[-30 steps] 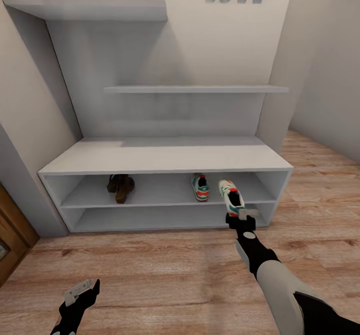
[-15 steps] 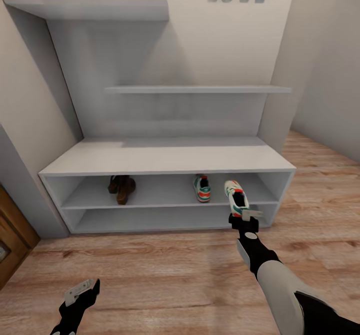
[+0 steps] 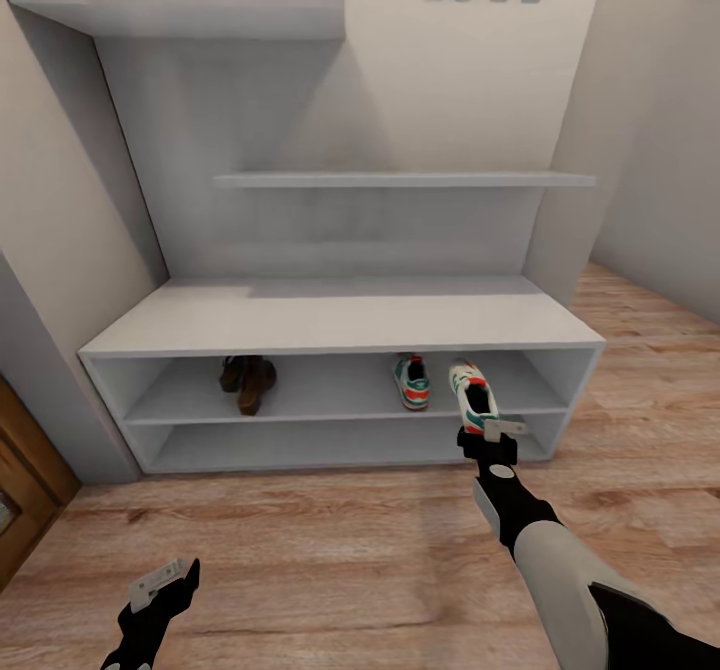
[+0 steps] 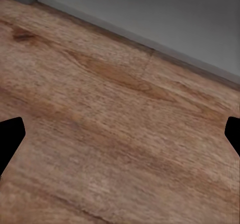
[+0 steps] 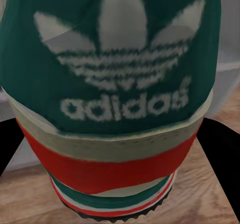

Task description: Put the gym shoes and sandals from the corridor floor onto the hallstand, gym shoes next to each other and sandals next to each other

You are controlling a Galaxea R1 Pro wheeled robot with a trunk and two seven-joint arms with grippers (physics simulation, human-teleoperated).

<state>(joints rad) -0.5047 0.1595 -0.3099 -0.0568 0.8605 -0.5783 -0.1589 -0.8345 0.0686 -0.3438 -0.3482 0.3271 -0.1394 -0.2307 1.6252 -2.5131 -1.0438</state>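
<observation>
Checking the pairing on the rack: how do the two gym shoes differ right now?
The left gym shoe rests free, fully on the upper low shelf; the right gym shoe is gripped at its heel by the right gripper and overhangs the shelf's front. Both are white with teal and red trim.

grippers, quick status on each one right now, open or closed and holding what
Left gripper: open, empty, low over the wood floor.
Right gripper: closed on the heel of a sneaker, at the rack's upper shelf.
</observation>
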